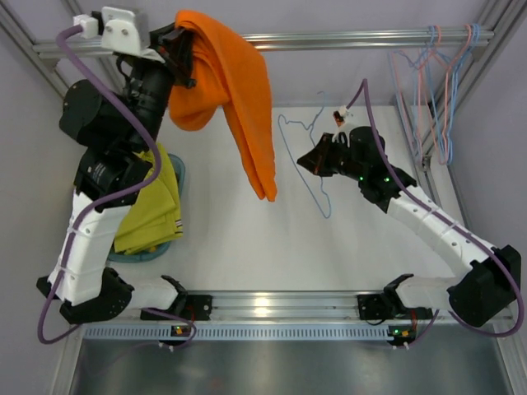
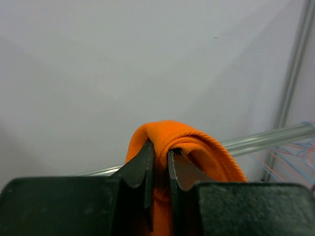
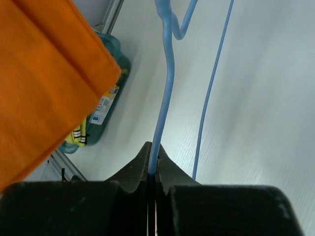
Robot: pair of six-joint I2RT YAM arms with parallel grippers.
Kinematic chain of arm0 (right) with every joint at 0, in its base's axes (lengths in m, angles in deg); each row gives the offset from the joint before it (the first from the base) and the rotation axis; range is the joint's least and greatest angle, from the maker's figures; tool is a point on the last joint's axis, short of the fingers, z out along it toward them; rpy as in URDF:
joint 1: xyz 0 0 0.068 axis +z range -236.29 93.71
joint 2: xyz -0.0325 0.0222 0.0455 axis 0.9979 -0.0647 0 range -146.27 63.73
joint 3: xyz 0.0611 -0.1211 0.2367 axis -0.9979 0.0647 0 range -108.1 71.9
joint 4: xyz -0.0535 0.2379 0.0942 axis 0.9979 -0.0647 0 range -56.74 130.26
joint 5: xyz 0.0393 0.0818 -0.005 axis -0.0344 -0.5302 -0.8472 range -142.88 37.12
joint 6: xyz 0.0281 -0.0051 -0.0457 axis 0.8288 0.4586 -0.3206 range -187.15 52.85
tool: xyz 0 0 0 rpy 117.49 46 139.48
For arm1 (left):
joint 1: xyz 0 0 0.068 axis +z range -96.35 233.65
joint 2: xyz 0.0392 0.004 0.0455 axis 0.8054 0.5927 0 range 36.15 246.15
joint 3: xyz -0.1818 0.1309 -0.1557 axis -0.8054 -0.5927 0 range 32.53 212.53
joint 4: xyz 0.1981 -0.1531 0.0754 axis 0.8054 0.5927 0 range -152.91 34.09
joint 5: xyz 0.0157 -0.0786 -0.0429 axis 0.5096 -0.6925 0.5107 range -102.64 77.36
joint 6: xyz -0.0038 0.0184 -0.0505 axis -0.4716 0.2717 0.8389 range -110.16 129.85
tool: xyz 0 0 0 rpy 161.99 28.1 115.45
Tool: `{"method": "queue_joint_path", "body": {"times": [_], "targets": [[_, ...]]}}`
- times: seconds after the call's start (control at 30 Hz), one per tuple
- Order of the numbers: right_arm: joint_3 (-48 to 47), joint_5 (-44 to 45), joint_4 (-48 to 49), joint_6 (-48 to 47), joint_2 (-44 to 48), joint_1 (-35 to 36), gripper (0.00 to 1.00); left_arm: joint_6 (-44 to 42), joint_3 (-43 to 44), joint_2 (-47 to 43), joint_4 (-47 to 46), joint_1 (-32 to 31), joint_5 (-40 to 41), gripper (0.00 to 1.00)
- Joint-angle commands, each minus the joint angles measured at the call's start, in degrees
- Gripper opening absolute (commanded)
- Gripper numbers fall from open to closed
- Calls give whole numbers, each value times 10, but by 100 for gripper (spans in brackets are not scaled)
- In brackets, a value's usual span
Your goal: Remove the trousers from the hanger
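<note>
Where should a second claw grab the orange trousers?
Probably its free lower end, from the right: the orange trousers hang clear above the table, the left claw pinching the top fold. The right claw holds the blue hanger.

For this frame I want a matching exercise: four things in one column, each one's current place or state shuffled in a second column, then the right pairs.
Things:
1. orange trousers
2. yellow-green trousers
3. blue hanger
4. spare hangers

Places or states:
A. hooked over the rail at the back right
B. pinched in the right gripper over the table
C. lying in the teal basket
D. clamped in the left gripper, dangling clear of the table

Pairs: 1-D, 2-C, 3-B, 4-A
</note>
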Motion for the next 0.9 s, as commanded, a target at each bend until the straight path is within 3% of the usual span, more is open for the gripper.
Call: {"method": "queue_joint_path", "body": {"times": [0.0,0.4,0.7,0.87], "targets": [[-14,-14,13,-24,24,-4,0,18,1,-72,-123,58,16,0],[-41,-48,-7,-41,31,-4,0,70,-100,-219,-79,307,40,0],[-66,-75,-35,-60,26,-4,0,33,-218,-344,-36,482,130,0],[-69,-82,-39,-55,22,-4,0,32,-278,-420,-2,547,153,0]]}}
